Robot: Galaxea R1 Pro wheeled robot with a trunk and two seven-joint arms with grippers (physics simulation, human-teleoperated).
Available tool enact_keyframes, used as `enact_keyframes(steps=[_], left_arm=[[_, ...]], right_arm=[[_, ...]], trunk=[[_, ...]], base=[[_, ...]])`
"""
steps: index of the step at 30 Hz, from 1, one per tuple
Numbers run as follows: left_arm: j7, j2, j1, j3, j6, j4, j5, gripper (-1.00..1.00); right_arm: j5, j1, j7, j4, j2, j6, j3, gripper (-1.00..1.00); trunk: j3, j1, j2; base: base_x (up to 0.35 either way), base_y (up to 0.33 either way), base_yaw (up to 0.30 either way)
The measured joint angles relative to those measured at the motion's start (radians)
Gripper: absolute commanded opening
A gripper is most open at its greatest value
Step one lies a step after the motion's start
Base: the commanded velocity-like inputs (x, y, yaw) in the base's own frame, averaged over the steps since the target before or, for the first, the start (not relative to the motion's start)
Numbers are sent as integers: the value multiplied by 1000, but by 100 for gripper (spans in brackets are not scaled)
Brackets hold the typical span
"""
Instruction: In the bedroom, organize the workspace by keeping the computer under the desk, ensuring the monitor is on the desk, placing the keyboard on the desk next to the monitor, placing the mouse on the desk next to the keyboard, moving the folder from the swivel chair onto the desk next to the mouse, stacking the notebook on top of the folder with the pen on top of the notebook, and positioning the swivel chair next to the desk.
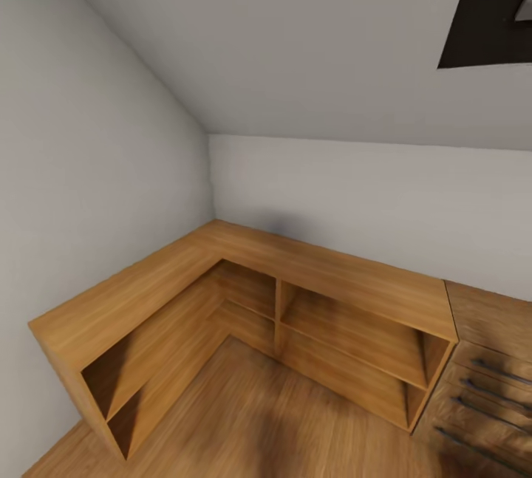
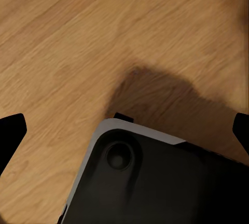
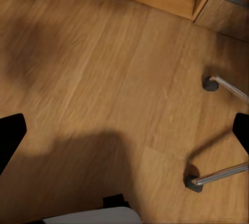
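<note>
Two chrome legs of the swivel chair [image 3: 220, 175], each ending in a dark caster, rest on the wood floor [image 3: 104, 79] below the right gripper [image 3: 124, 130], toward one finger. Its fingers [image 3: 10, 136] are spread wide, empty. The left gripper [image 2: 124, 130] is also wide, over the robot's base [image 2: 155, 182]. An oak shelf unit [image 1: 244, 293] fills the corner ahead.

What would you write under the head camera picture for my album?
Empty L-shaped oak shelf unit in a sloped-ceiling corner, drawers beside it.
</note>
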Motion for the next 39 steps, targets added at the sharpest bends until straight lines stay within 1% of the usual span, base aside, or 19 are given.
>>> enact_keyframes(steps=[12,16,39], left_arm=[[0,0,0,0,0,0,0,100],[0,0,0,0,0,0,0,100],[0,0,0,0,0,0,0,100]], right_arm=[[0,0,0,0,0,5,-1,100],[0,0,0,0,0,4,-1,100],[0,0,2,0,0,3,-1,100]], trunk=[[-4,0,0],[-6,0,0],[-12,-1,0]], base=[[3,0,-260],[110,12,-252],[305,90,-255]])
